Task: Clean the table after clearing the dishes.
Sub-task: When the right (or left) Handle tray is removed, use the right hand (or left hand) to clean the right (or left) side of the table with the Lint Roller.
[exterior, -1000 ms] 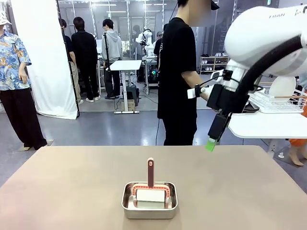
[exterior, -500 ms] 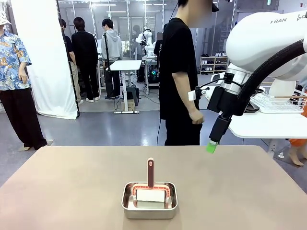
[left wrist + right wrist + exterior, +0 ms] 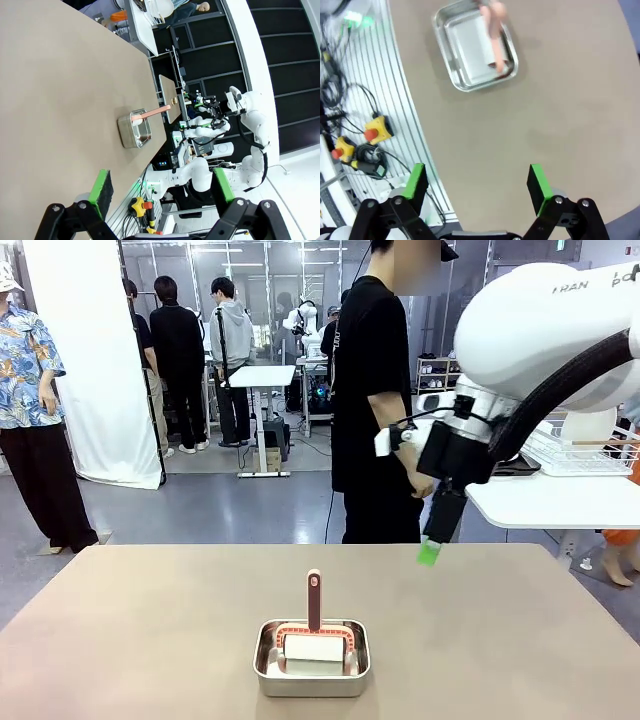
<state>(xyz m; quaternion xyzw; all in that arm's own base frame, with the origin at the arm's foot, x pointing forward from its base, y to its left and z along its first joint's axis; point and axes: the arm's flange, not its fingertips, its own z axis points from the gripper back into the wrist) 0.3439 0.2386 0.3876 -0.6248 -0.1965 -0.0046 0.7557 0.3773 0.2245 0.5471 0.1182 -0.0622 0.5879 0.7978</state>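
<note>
The right fingers (image 3: 428, 553) hang released and empty, pads down, over the counter's (image 3: 150, 640) far edge, at about 2 o'clock from the pan (image 3: 268, 665). The left fingers (image 3: 103, 187) are spread wide too, holding nothing (in their own view the counter stretches off toward 11 o'clock). The pan sits at the counter's 6 o'clock, a brush handle (image 3: 314, 598) standing upright in it. A person (image 3: 370, 390) stands at 12 o'clock, beyond the far edge.

One table (image 3: 120, 640), one steel pan (image 3: 311, 681), one long-handled scrubber (image 3: 314, 600), one person (image 3: 372, 390) at far edge, one wire rack (image 3: 565, 456)
</note>
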